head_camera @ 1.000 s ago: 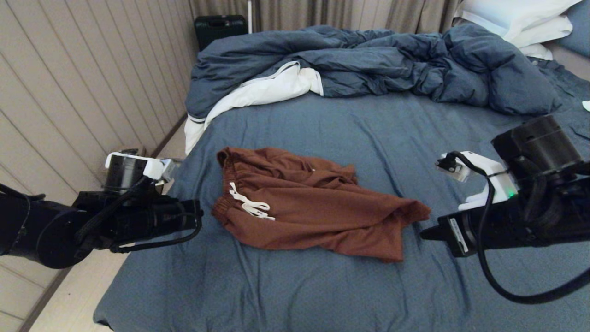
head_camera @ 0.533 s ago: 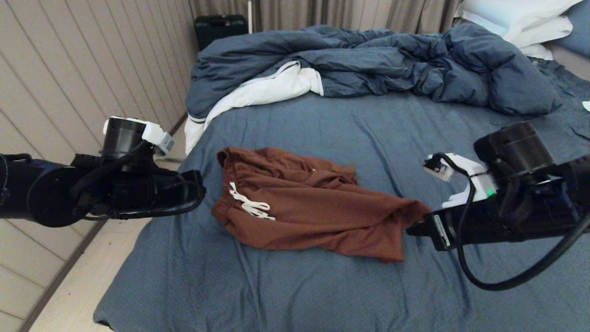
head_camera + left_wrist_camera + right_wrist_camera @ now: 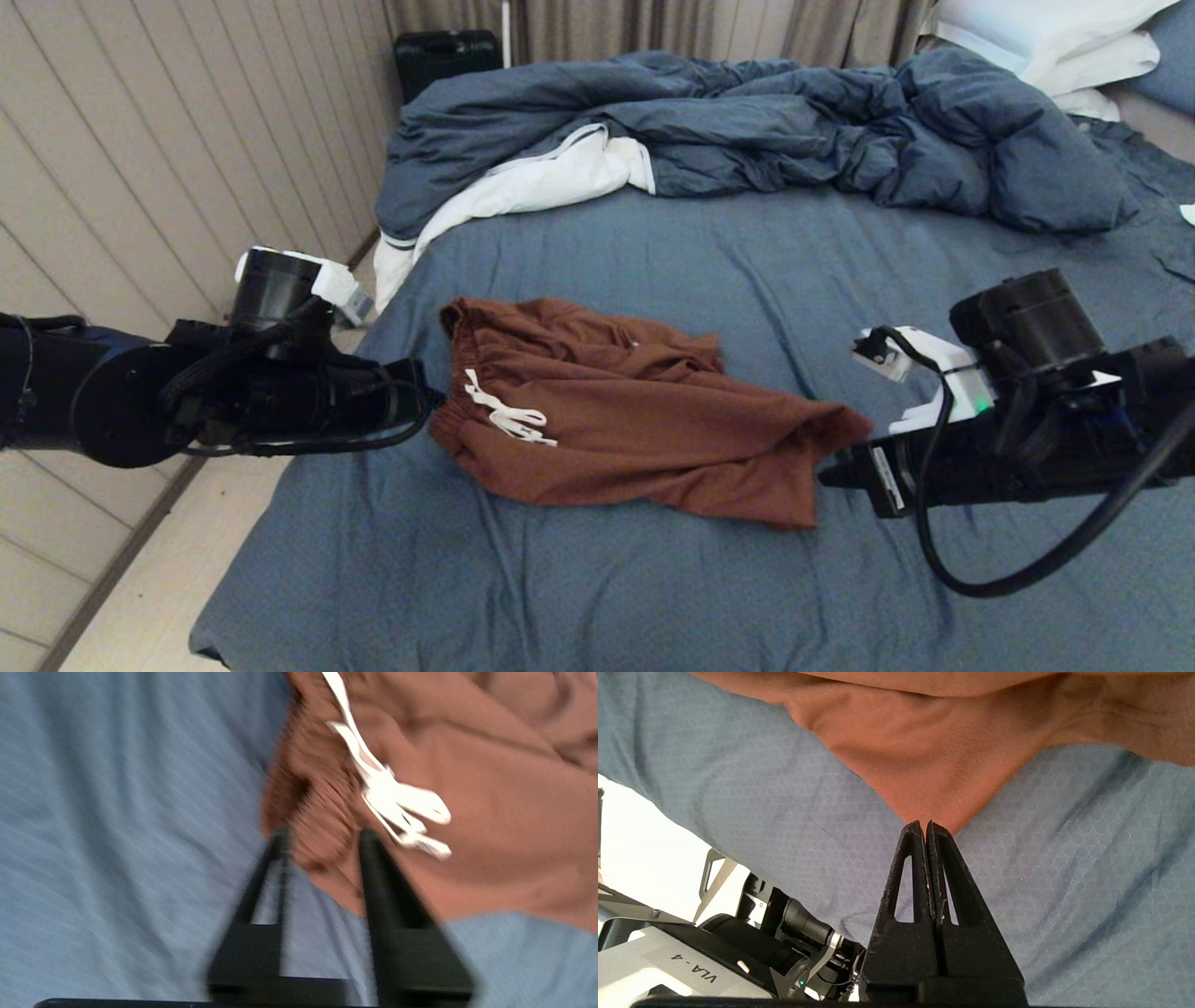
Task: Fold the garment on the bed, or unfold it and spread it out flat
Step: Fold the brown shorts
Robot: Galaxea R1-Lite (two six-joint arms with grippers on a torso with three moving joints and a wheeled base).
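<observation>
The rust-brown shorts (image 3: 635, 420) lie rumpled on the bed's slate-blue sheet (image 3: 747, 261), waistband to the left, with the white drawstring (image 3: 509, 415) on top. My left gripper (image 3: 425, 411) is at the near waistband corner. In the left wrist view it (image 3: 322, 835) is open, and the gathered waistband (image 3: 317, 812) lies between its fingertips, next to the drawstring (image 3: 397, 802). My right gripper (image 3: 826, 478) is at the near right leg hem. It (image 3: 924, 823) is shut, and its tips just reach the pointed hem corner (image 3: 934, 765).
A rumpled blue duvet (image 3: 747, 131) with white lining (image 3: 541, 177) fills the far part of the bed, and white pillows (image 3: 1055, 37) lie at the far right. A panelled wall (image 3: 140, 187) and a strip of floor run along the left. A dark suitcase (image 3: 445, 56) stands by the curtains.
My left gripper has moved right and up to the waistband corner. My right gripper has moved down at the leg hem. The shorts have not shifted.
</observation>
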